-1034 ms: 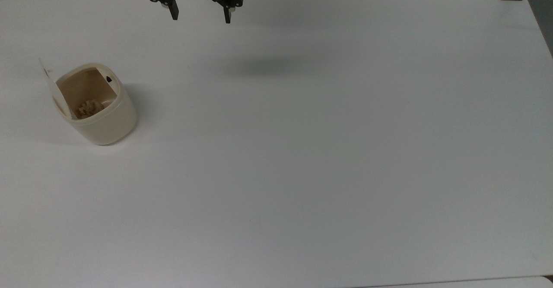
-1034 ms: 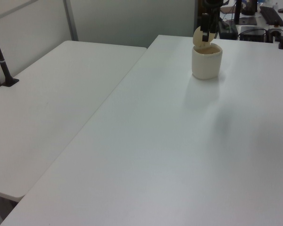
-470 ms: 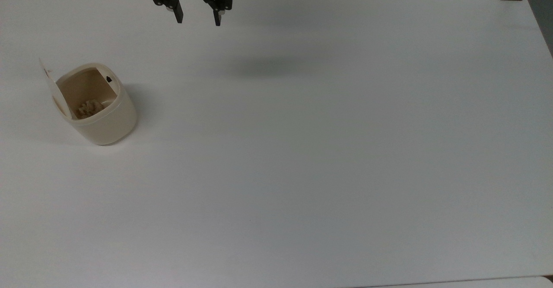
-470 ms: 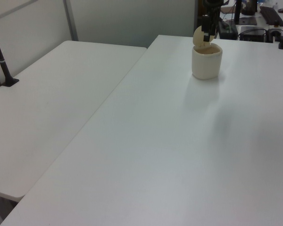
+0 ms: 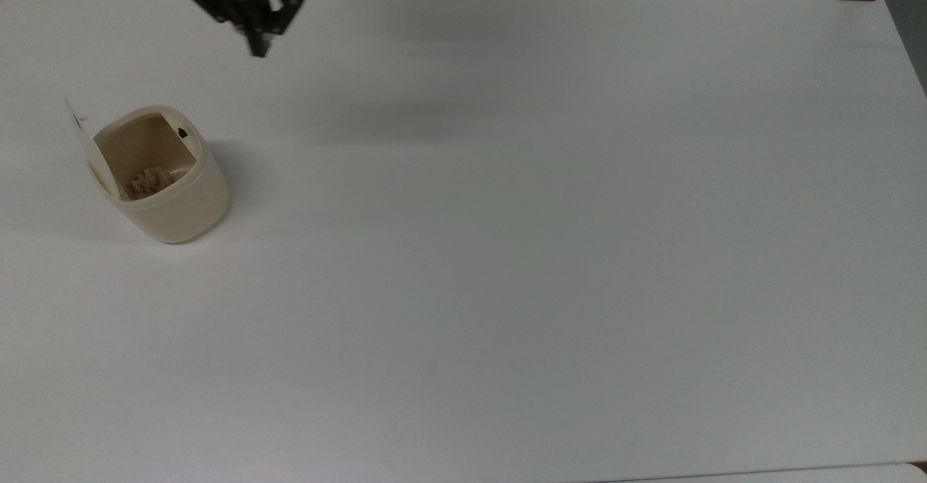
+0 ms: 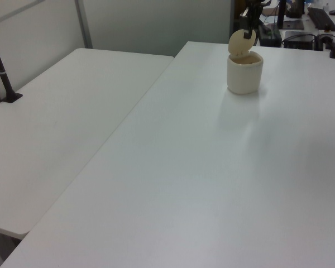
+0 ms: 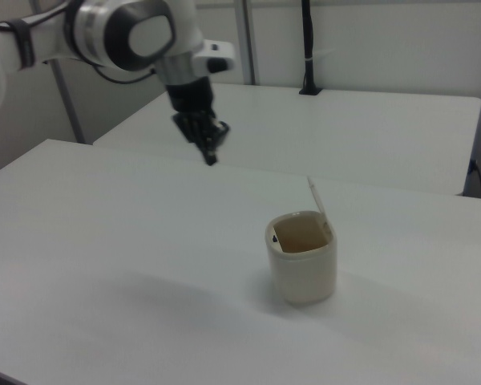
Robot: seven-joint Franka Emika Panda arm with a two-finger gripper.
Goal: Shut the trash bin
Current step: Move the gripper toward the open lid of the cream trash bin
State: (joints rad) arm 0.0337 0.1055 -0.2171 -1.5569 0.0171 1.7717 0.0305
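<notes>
Black and two-fingered, the gripper [image 5: 258, 47] hangs high over the far edge of the white table [image 5: 550, 251], holding nothing; its fingers are together. Since half a second ago it has swung toward the top view's left and turned about its axis, and its fingers have closed, so it now looks narrow where it earlier showed two spread fingers. That brings it nearer the trash bin [image 5: 170, 193], though the two are well apart.

The cream-beige bin stands upright near the top view's left edge. Its lid [image 5: 85, 143] is tipped up on the side away from the black button [image 5: 182, 133], and crumpled paper [image 5: 148, 179] lies inside. Closing has not begun; the arm appears to be lining up to push the lid down.

The table is bare apart from the bin. In the right view a second white table [image 7: 361, 132] stands behind, with pale partition walls beyond.
</notes>
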